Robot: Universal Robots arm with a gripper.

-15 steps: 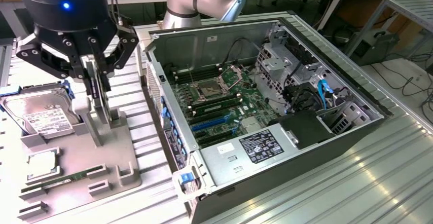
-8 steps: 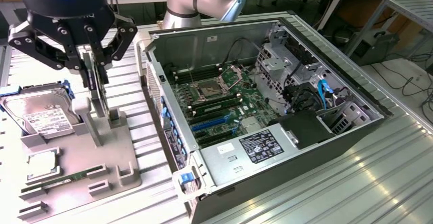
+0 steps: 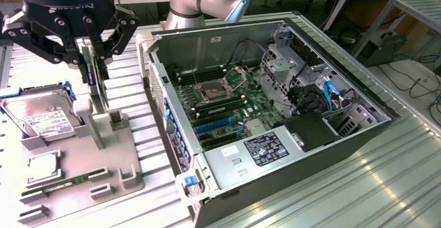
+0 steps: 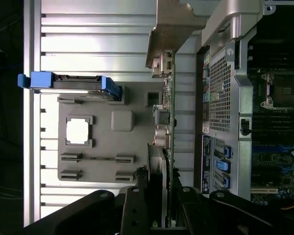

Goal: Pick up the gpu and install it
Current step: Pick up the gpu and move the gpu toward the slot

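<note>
Gpu [image 3: 96, 86], clamped edge-on between the closed-in fingers of the gripper [image 3: 93, 58], hanging upright directly below the tool; in the wrist view, silver end bracket [image 4: 170, 29] at the end of the card farthest from the fingers. Pick-up judged in hand or just accomplished: card firmly grasped, lower edge close above its stand on the grey fixture tray [image 3: 79, 153]; not possible to tell whether wholly clear of that stand. Lying on the tray below and beside the tool, untouched: hard drive [image 3: 41, 117] nearest, then processor chip [image 3: 43, 164], then memory stick [image 3: 65, 182] farthest off. Open computer case [image 3: 200, 47] well apart from the tool, toward the exterior view's right, with motherboard [image 3: 220, 101] exposed and blue expansion slots [image 3: 214, 126] apparently vacant. Installation judged not yet begun: no card seated in the case, gpu nowhere near the slots, hence roughly the first half of the task done at most and the whole of the installing left.
</note>
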